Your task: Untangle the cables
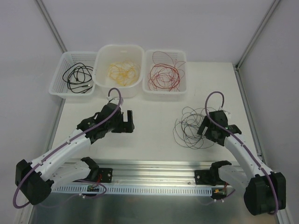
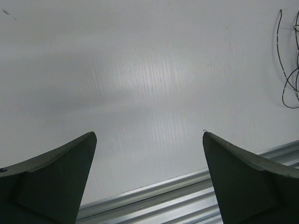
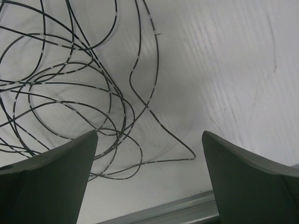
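Observation:
A loose tangle of thin black wire (image 1: 190,127) lies on the white table at the right. It fills the upper left of the right wrist view (image 3: 70,79). My right gripper (image 1: 202,129) is open and empty at the tangle's right edge, with one wire bend lying between its jaws (image 3: 149,134). My left gripper (image 1: 131,121) is open and empty over bare table, left of the tangle (image 2: 148,135). A bit of the black wire (image 2: 292,70) shows at the right edge of the left wrist view.
Three white containers stand at the back: a left basket (image 1: 60,77) with a black cable (image 1: 78,77), a middle tub (image 1: 103,56) with yellow cables (image 1: 124,72), and a right basket (image 1: 183,79) with red cables (image 1: 163,74). A metal rail (image 1: 154,170) runs along the near edge.

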Motion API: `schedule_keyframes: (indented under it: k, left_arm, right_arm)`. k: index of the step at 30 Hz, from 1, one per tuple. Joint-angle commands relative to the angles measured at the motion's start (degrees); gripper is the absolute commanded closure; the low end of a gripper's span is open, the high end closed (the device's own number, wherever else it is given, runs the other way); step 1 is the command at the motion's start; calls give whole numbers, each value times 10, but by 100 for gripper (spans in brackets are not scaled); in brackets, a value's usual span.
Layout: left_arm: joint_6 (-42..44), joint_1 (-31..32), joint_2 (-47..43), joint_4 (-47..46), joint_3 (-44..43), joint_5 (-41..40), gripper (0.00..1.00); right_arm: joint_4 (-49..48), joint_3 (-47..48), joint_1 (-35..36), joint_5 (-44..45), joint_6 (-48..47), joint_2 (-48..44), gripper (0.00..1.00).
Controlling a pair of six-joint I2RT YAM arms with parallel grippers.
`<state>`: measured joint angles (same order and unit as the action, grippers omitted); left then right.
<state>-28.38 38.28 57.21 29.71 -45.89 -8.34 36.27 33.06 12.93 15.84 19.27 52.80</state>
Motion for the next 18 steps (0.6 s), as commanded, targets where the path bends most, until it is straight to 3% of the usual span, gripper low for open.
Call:
schedule_keyframes:
  k: [1,7,15,18]
  left_arm:
    - [-65,3,-48,-4,29,13,1]
    - [-86,3,-81,-4,69,23,1]
    - [-91,3,-80,-2,77,27,1]
    - [-93,3,-83,-2,78,28,1]
  right_arm:
    - [-81,-9,-6,-54,4,39,0]
    - [-145,-16,-2,-100,-14,137,0]
    - [-150,24,90,-82,-31,223,1]
    - [-148,46,118,-82,-46,267,12]
